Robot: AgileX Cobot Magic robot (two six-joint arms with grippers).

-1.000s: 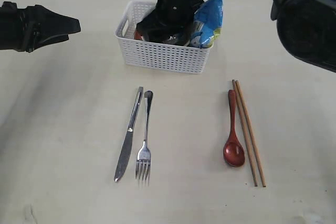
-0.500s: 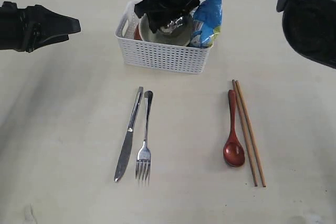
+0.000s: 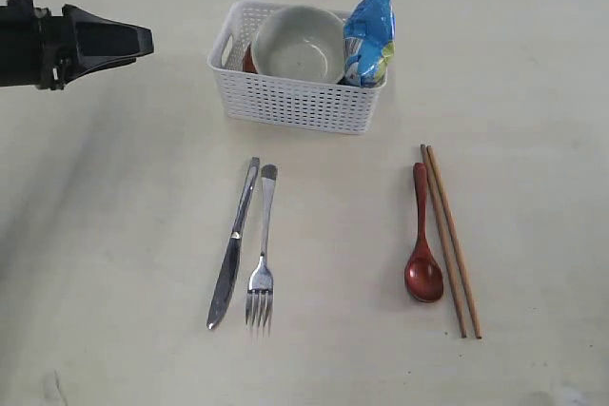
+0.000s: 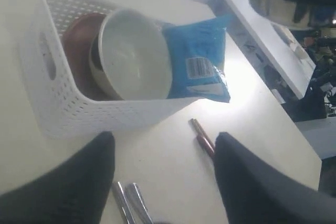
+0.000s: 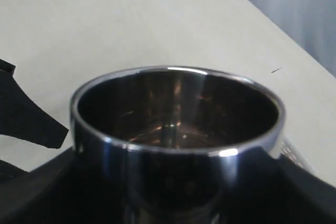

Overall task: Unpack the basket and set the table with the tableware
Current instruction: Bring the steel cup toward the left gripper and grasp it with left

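Right wrist view: right gripper [image 5: 176, 174] clasps the steel mug [image 5: 177, 129], handle hidden; left gripper [image 4: 164, 153] hangs parted and empty near the basket [image 4: 63, 114].

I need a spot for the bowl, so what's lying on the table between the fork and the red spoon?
Nothing. In the exterior view, the table between the fork and the spoon is bare tabletop.
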